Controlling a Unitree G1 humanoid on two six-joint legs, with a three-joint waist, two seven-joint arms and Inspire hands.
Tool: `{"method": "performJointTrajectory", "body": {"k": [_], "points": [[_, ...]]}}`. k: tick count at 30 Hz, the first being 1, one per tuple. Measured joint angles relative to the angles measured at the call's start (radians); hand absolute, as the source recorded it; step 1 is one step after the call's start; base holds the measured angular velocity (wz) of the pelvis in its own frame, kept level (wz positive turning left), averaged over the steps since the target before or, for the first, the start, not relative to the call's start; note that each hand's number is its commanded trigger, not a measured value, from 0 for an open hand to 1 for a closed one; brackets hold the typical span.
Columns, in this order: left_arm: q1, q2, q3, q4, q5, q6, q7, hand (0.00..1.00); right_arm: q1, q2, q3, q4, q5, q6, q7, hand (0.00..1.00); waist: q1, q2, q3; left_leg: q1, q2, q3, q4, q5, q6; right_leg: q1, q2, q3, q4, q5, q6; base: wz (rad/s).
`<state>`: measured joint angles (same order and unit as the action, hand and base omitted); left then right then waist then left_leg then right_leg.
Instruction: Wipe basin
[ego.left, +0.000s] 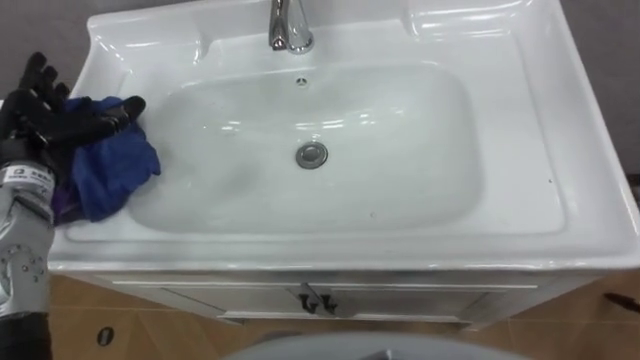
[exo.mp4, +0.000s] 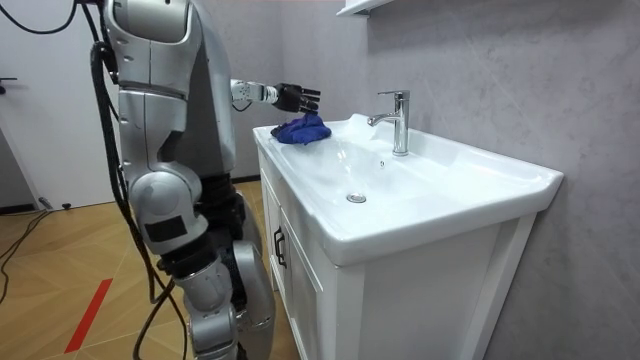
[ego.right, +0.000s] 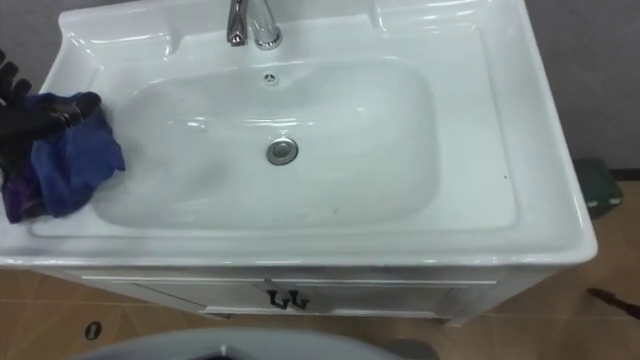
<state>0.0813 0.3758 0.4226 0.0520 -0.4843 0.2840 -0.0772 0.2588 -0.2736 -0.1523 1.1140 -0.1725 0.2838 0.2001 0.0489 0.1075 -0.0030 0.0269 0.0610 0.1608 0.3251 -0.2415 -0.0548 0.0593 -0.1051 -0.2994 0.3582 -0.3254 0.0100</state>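
A white basin (ego.left: 520, 150) is set in a white cabinet, with a chrome tap (ego.left: 290, 25) at the back and a round drain (ego.left: 311, 155) in the bowl. A crumpled blue cloth (ego.left: 110, 170) lies on the left rim and hangs a little into the bowl. My black left hand (ego.left: 50, 110) is over the cloth with its fingers spread and straight. In the room view the left hand (exo.mp4: 295, 97) hovers just above the cloth (exo.mp4: 302, 130), with a small gap between them.
The cabinet front below the basin has two small dark handles (ego.left: 318, 300). A grey wall rises behind the tap (exo.mp4: 398, 120). I stand close against the cabinet's front, on a wooden floor (exo.mp4: 60, 290).
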Motion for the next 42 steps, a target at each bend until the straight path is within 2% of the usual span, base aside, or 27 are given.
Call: {"method": "performJointTrajectory", "body": {"k": [7, 12, 17, 18, 19, 25, 26, 27, 28, 31, 32, 33, 37, 42], "points": [[-0.001, 0.0, 0.009, -0.079, 0.02, 0.0, 0.052, 0.0, 0.001, 0.0, 0.0, 0.005, -0.033, 0.001, -0.009, 0.0, -0.008, -0.003, 0.0031, -0.004, 0.0, -0.001, 0.002, 0.0, 0.0, -0.001, 0.0, -0.001, -0.005, 0.003, 0.0, 0.0], [-0.003, 0.002, 0.052, -0.08, 0.017, 0.0, 0.118, 0.0, -0.004, 0.001, 0.0, 0.005, -0.027, 0.003, -0.013, 0.0, -0.006, -0.002, 0.0032, -0.008, 0.0, -0.003, 0.002, 0.0, 0.0, -0.002, 0.002, -0.001, -0.013, 0.006, 0.001, 0.0], [-0.004, 0.003, 0.111, -0.079, 0.022, 0.0, 0.187, 0.0, -0.005, 0.001, -0.001, 0.006, -0.027, 0.006, -0.012, 0.0, 0.03, -0.001, 0.0036, -0.017, -0.004, -0.033, 0.004, 0.0, 0.0, -0.005, 0.003, -0.009, -0.013, 0.006, 0.001, 0.02], [-0.004, 0.003, 0.12, -0.077, 0.022, 0.0, 0.196, 0.0, -0.005, 0.001, -0.001, 0.005, -0.027, 0.006, -0.012, 0.0, 0.036, 0.007, 0.0011, -0.016, -0.004, -0.034, 0.004, 0.0, 0.0, -0.004, 0.003, -0.009, -0.014, 0.006, 0.001, 0.08], [-0.004, 0.006, 0.137, -0.067, 0.023, 0.0, 0.216, 0.0, -0.005, 0.0, -0.001, 0.003, -0.027, 0.007, -0.013, 0.0, 0.043, 0.001, 0.0069, -0.016, -0.005, -0.039, 0.003, 0.0, 0.0, 0.0, 0.003, -0.015, -0.015, 0.006, 0.001, 0.13], [0.019, 0.009, 0.2, 0.055, 0.041, -0.001, 0.28, 0.0, -0.009, -0.001, 0.001, 0.0, -0.027, 0.003, -0.036, 0.0, 0.103, 0.005, 0.0073, -0.022, -0.007, -0.059, 0.002, 0.0, 0.0, 0.005, 0.002, -0.033, -0.02, 0.005, 0.001, 0.1], [0.045, 0.009, 0.212, 0.075, 0.041, -0.001, 0.308, 0.0, -0.011, -0.004, 0.001, 0.0, -0.027, -0.001, -0.038, 0.0, 0.108, 0.011, 0.0014, -0.025, -0.009, -0.067, 0.002, 0.0, 0.0, 0.006, 0.002, -0.036, -0.022, 0.005, 0.002, 0.11], [0.056, 0.009, 0.217, 0.085, 0.041, -0.001, 0.323, 0.0, -0.011, -0.006, 0.001, 0.0, -0.027, -0.002, -0.038, 0.0, 0.112, 0.01, 0.0012, -0.026, -0.011, -0.074, 0.003, 0.0, 0.0, 0.006, 0.002, -0.039, -0.023, 0.005, 0.002, 0.19], [0.074, 0.009, 0.232, 0.106, 0.031, -0.001, 0.351, 0.0, -0.008, -0.008, 0.001, -0.001, -0.025, -0.002, -0.042, 0.0, 0.126, 0.007, -0.0042, -0.032, -0.013, -0.085, 0.004, 0.0, 0.0, 0.007, 0.001, -0.049, -0.025, 0.005, 0.002, 0.23], [0.101, 0.009, 0.261, 0.166, 0.016, -0.006, 0.422, 0.0, -0.003, -0.006, 0.004, -0.001, -0.018, -0.001, -0.045, 0.0, 0.152, -0.007, -0.0066, -0.036, -0.019, -0.111, 0.004, 0.0, 0.0, 0.017, 0.0, -0.069, -0.029, 0.004, 0.004, 0.23], [0.12, 0.009, 0.271, 0.199, 0.017, -0.007, 0.445, 0.0, -0.007, -0.006, 0.004, -0.004, -0.017, -0.003, -0.046, 0.0, 0.158, -0.012, -0.0021, -0.036, -0.02, -0.118, 0.004, 0.0, 0.0, 0.022, 0.0, -0.076, -0.031, 0.004, 0.004, 0.19], [0.132, 0.009, 0.275, 0.215, 0.015, -0.007, 0.454, 0.0, -0.008, -0.006, 0.004, -0.007, -0.016, -0.006, -0.046, 0.0, 0.158, -0.012, -0.0015, -0.036, -0.021, -0.123, 0.004, 0.0, 0.0, 0.024, -0.001, -0.081, -0.031, 0.004, 0.005, 0.21], [0.205, 0.005, 0.287, 0.341, -0.033, -0.015, 0.509, 0.0, -0.003, -0.008, 0.003, -0.04, 0.006, -0.009, -0.045, 0.0, 0.172, -0.019, -0.0029, -0.044, -0.023, -0.146, 0.014, 0.0, 0.0, 0.032, -0.002, -0.103, -0.031, 0.002, 0.006, 0.15], [0.245, -0.014, 0.284, 0.499, -0.104, -0.042, 0.527, 0.0, -0.003, -0.011, 0.012, -0.039, 0.014, -0.012, -0.042, 0.0, 0.185, -0.027, -0.0053, -0.055, -0.031, -0.171, 0.021, 0.0, 0.0, 0.031, -0.012, -0.12, -0.029, 0.0, 0.007, 0.13]]}}
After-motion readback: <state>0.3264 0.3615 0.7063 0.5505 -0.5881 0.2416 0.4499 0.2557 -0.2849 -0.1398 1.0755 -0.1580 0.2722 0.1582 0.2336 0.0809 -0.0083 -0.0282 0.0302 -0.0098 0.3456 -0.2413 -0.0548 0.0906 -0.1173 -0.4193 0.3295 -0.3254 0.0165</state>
